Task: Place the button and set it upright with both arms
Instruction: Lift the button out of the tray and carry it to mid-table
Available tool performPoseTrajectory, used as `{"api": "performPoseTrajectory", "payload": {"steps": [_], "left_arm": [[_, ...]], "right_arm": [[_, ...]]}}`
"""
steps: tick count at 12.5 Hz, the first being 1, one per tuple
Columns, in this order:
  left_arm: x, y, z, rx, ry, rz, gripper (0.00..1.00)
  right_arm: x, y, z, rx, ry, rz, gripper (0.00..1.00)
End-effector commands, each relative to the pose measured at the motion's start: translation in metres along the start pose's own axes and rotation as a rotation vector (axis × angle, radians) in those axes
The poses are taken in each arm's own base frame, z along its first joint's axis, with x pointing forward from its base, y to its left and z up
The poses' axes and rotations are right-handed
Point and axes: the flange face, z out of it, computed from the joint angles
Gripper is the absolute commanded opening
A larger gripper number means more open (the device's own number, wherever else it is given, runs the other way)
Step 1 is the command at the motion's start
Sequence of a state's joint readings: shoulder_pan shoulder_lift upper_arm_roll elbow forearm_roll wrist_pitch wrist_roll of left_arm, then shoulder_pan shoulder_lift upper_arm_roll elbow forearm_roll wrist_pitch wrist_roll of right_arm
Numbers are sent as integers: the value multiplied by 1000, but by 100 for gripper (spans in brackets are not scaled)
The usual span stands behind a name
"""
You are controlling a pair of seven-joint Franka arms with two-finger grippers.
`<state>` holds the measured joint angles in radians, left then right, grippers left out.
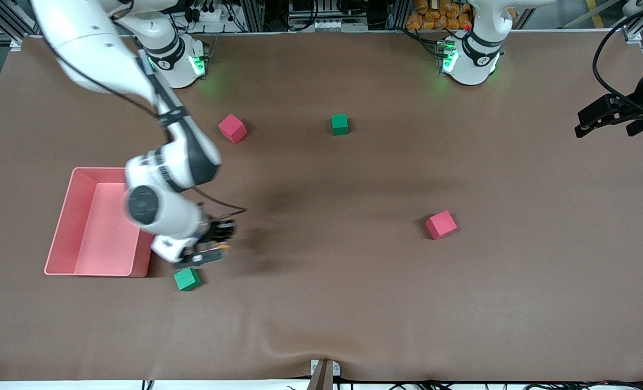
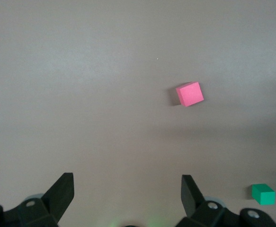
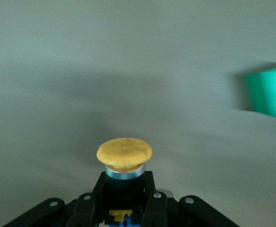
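The jaws of the right gripper (image 1: 213, 250) pinch the button (image 3: 124, 158) by its black body, orange cap pointing outward, over the desk (image 1: 354, 303) near the green cube (image 1: 187, 279) closest to the front camera. The jaws of the left gripper (image 2: 126, 196) stand spread and empty, high over the desk at the left arm's end, where that arm waits. So the pickup looks done; setting the button down and standing it upright appear to remain, and the left arm has no share in it yet.
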<state>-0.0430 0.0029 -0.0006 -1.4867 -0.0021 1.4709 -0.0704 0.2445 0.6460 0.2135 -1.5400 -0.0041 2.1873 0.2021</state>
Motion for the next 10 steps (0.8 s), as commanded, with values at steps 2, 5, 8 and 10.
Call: {"api": "performPoseTrajectory", "payload": {"steps": [2, 5, 8, 10], "left_arm": [[3, -1, 2, 4, -6, 19, 100], [3, -1, 3, 2, -7, 19, 100], [4, -1, 3, 2, -9, 19, 100], [4, 0, 3, 2, -9, 20, 100]], "right_arm": [[9, -123, 20, -2, 77, 47, 14], [2, -191, 49, -14, 108, 24, 14], [1, -234, 87, -35, 162, 81, 18], [-7, -252, 101, -14, 181, 108, 18]]}}
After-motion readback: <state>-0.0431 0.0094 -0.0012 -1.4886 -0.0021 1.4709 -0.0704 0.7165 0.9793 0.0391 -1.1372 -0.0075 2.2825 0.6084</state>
